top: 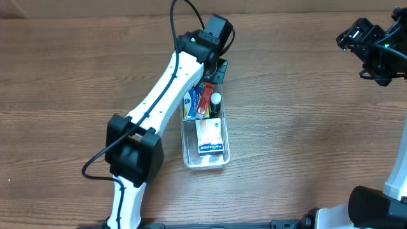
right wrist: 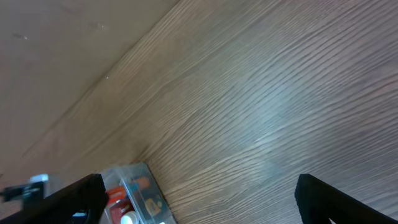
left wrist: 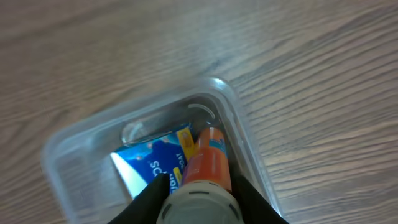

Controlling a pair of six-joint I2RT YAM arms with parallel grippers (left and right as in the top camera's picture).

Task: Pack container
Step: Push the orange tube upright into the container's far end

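The clear plastic container (top: pixel 188 152) lies lengthwise at the table's middle. It holds a blue box (top: pixel 191 103), a white and blue box (top: pixel 210 137) and a small white-topped item (top: pixel 217 99). My left gripper (top: pixel 210 83) is over the container's far end, shut on an orange tube (top: pixel 203 98) with a white cap. The tube angles down into the container. In the left wrist view the tube (left wrist: pixel 208 158) lies between the fingers (left wrist: pixel 200 190), beside the blue box (left wrist: pixel 152 165), inside the container's corner (left wrist: pixel 239 124). My right gripper (top: pixel 365 44) is open and empty at the far right.
The brown wooden table (top: pixel 305 140) surrounds the container. In the right wrist view the open fingers (right wrist: pixel 199 193) hover over bare wood, with the container (right wrist: pixel 140 186) far off at lower left. The left arm (top: pixel 159 102) stretches diagonally across the left of the table.
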